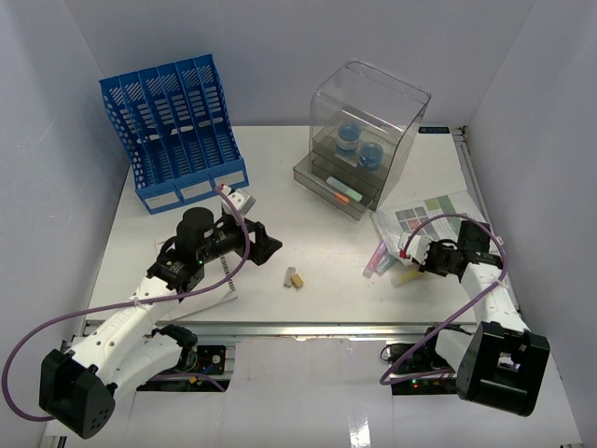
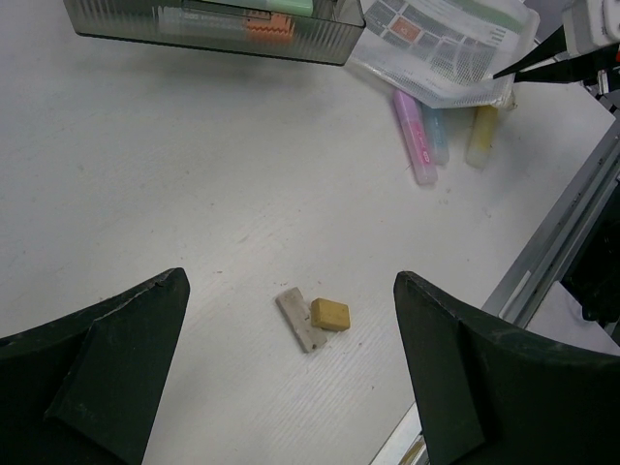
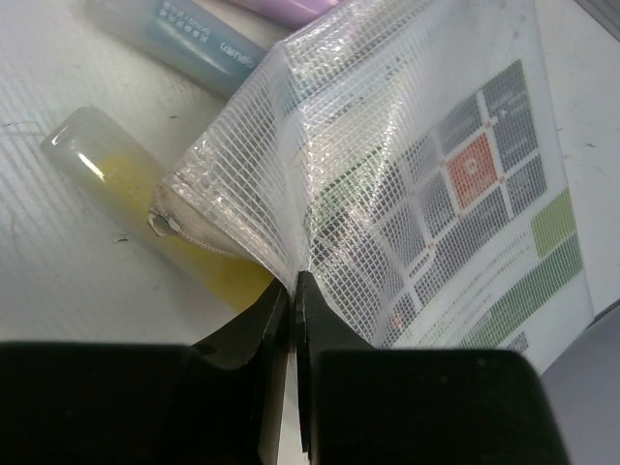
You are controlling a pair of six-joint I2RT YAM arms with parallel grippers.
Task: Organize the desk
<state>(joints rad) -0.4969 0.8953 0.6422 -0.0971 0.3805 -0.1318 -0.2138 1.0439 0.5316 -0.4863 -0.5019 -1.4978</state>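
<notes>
Two arms are working over a white surface (image 1: 336, 252), which is lying flat beneath every item and spanning the top view, its aluminium rail running along the near edge. Near the middle, the left fingers (image 2: 107, 368) are standing spread wide, holding nothing, and hovering above an eraser (image 2: 329, 314) that is touching a grey block (image 2: 297, 322). At the right side, the right fingers (image 3: 281, 320) are pressing together on the edge of a mesh pouch (image 3: 436, 194), pinching it so that its corner is tenting upward. A yellow highlighter (image 3: 107, 165) is lying partly beneath the pouch, with a blue highlighter (image 2: 436, 131) and a pink highlighter (image 2: 415, 136) just beside it. A blue rack (image 1: 177, 126) and a clear drawer box (image 1: 364, 140) are standing at the far side. By judgement, the surface is behaving as rigid, heavy and fixed: offering nothing to grasp, only needing clearing. The pouch is appearing light, limp and slick, probably sagging if lifted by one corner; its zipped hem, where the material is doubling, is offering the firmer hold. The highlighters, being round, are liable to roll if the pouch drags across them.
</notes>
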